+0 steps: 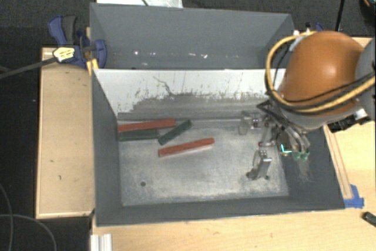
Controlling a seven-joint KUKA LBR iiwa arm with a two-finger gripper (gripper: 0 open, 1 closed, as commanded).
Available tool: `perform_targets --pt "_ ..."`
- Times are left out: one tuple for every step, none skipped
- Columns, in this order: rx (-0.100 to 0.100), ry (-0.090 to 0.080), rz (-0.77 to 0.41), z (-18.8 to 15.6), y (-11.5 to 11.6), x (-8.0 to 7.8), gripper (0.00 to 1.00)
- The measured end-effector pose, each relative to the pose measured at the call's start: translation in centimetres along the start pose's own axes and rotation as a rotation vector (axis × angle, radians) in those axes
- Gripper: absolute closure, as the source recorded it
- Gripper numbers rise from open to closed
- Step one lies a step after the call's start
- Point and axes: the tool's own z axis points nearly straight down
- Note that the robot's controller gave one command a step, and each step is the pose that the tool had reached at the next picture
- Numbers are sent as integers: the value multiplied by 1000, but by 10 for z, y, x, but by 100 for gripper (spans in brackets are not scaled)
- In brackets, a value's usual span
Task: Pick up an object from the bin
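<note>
My end effector [258, 168] hangs low by the bin's [106, 144] right wall. I cannot tell how open it is, and I see nothing in it. The nearest red bar [185, 147] lies well apart, mid-floor, with the grasp not yet made.

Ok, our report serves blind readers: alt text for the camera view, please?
The gripper hangs over bare floor at the right of the bin. Two red bars and two green bars lie at the left, apart from it.
</note>
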Motion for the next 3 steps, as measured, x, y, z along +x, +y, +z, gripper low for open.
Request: perform_targets --pt "-3 -9 98 48 63 -88 0" --pt "0 -6 -153 177 77 -85 0" --pt "0 -9 -149 175 77 -86 100"
